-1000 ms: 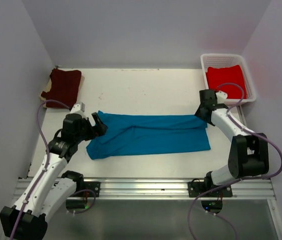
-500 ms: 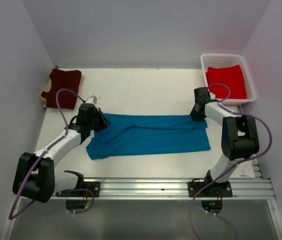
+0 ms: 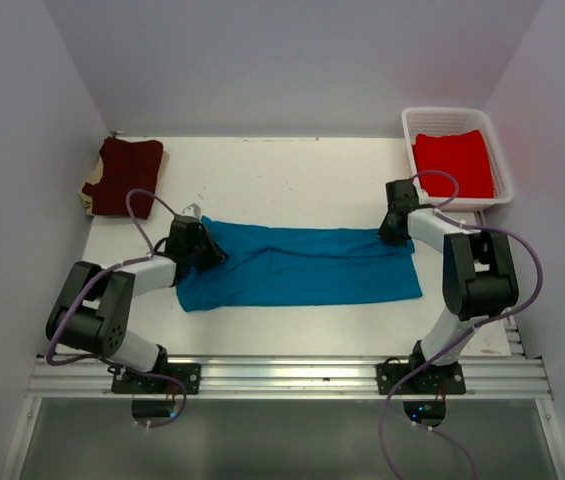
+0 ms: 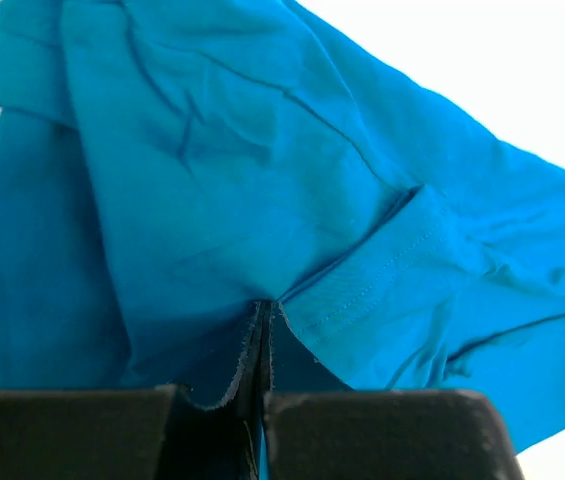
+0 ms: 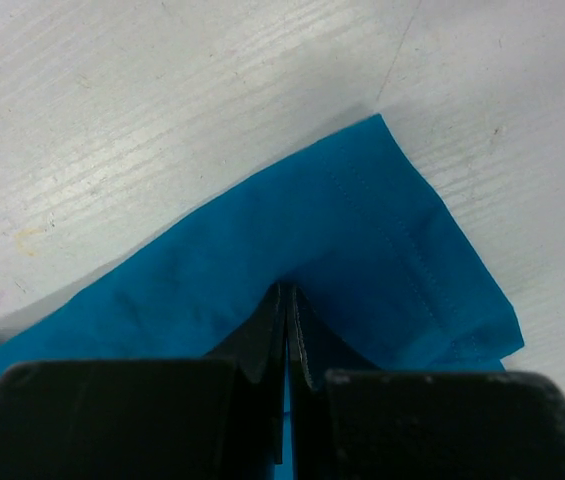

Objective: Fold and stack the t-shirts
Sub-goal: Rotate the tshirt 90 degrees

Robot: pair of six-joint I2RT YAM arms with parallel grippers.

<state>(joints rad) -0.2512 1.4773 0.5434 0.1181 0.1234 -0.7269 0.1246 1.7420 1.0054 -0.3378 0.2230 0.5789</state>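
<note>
Scene: teal-blue t-shirt (image 3: 302, 265) lay flat mid-surface (image 3: 282, 180), a long band running 9 to 3 o'clock. At its 9 o'clock end, far corner, the left hand (image 4: 262, 312) was pinched together on a thin pleat of teal cloth beside a stitched hem. At the 3 o'clock end the right hand (image 5: 287, 300) was clamped the same way, just inside the far hemmed corner. The dark maroon t-shirt (image 3: 122, 175) sat folded at 10 o'clock; the bright red t-shirt (image 3: 452, 160) lay in the white mesh basket (image 3: 452, 111) at 2 o'clock.

Step in hand, my read: folding the teal shirt by its two far corners. To do it well: lift both ends level and together, hold the band taut so the middle doesn't sag, carry the far edge toward 6 o'clock onto the near edge, line up hems, let go low. Both bites looked shallow, so a jerk could slip the cloth.

Materials: thin soft matte knit, double-stitched hems, loose creases and bunching at the 9 o'clock end. Surface hard, white, faintly grained and scuffed. Basket a rigid plastic lattice.
</note>
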